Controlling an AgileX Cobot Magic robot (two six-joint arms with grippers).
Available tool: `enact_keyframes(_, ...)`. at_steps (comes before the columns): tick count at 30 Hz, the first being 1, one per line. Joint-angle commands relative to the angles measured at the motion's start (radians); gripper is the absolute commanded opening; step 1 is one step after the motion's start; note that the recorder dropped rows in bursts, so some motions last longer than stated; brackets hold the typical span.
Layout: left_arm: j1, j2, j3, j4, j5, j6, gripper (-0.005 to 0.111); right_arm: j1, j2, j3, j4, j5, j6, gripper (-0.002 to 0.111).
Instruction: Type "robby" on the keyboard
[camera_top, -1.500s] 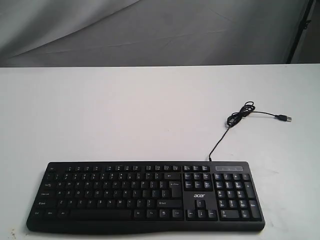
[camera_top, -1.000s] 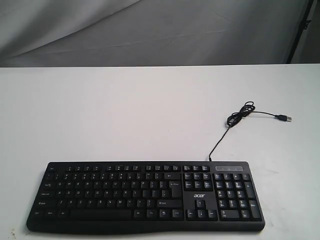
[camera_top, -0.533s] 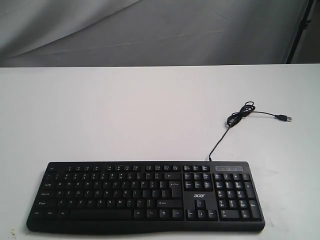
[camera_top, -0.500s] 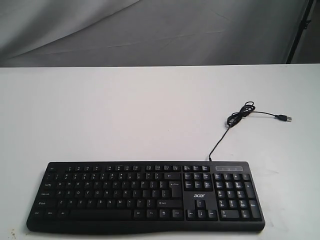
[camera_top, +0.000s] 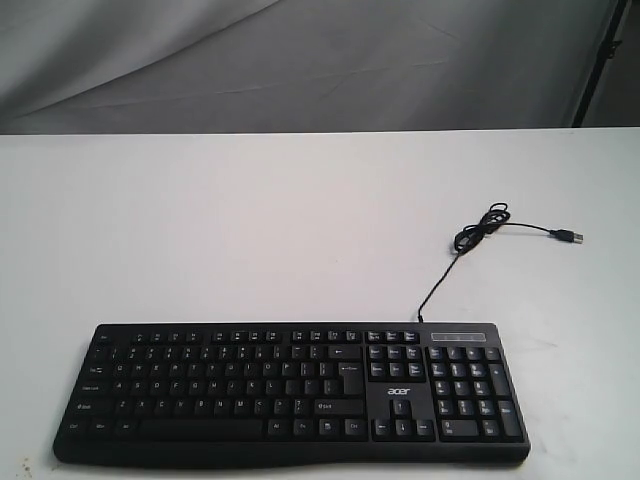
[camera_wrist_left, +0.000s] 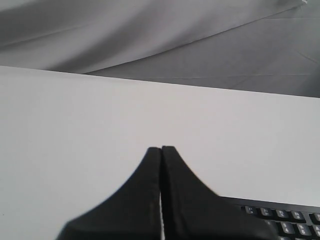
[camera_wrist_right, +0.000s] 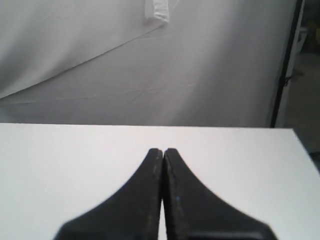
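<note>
The black keyboard (camera_top: 290, 392) lies along the near edge of the white table (camera_top: 250, 220), number pad and "acer" logo at its right end. Its thin black cable (camera_top: 470, 245) loops back to a loose USB plug (camera_top: 570, 237). Neither arm shows in the exterior view. In the left wrist view my left gripper (camera_wrist_left: 161, 148) is shut with nothing in it, above bare table, and a corner of the keyboard (camera_wrist_left: 285, 220) shows beside it. In the right wrist view my right gripper (camera_wrist_right: 163, 150) is shut and empty over the bare table; no keyboard shows there.
A grey cloth backdrop (camera_top: 300, 60) hangs behind the table's far edge. A dark pole (camera_top: 598, 60) stands at the far right. The white tabletop stretches behind the keyboard, with only the cable and plug on its right part.
</note>
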Motion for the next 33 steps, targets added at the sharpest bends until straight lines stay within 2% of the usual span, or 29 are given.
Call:
enact_keyframes(1, -0.003, -0.004, 0.005, -0.009, -0.002, -0.005, 0.000, 0.068, 0.118, -0.009, 0.037, 0.019, 0.089, 0.000)
enact_keyframes(7, -0.003, -0.004, 0.005, -0.009, -0.002, -0.005, 0.000, 0.295, 0.324, -0.025, 0.037, -0.058, 0.049, 0.000)
enact_keyframes(14, -0.003, -0.004, 0.005, -0.009, -0.002, -0.005, 0.000, 0.529, 0.671, -0.258, 0.043, -0.047, -0.052, 0.000)
enact_keyframes(19, -0.003, -0.004, 0.005, -0.009, -0.002, -0.005, 0.000, 0.624, 0.890, -0.379, 0.174, -0.070, -0.203, 0.000)
enact_keyframes(25, -0.003, -0.004, 0.005, -0.009, -0.002, -0.005, 0.000, 0.747, 1.080, -0.447, 0.383, -0.125, -0.427, 0.000)
enact_keyframes(33, -0.003, -0.004, 0.005, -0.009, -0.002, -0.005, 0.000, 0.854, 1.275, -0.522, 0.437, -0.199, -0.512, 0.000)
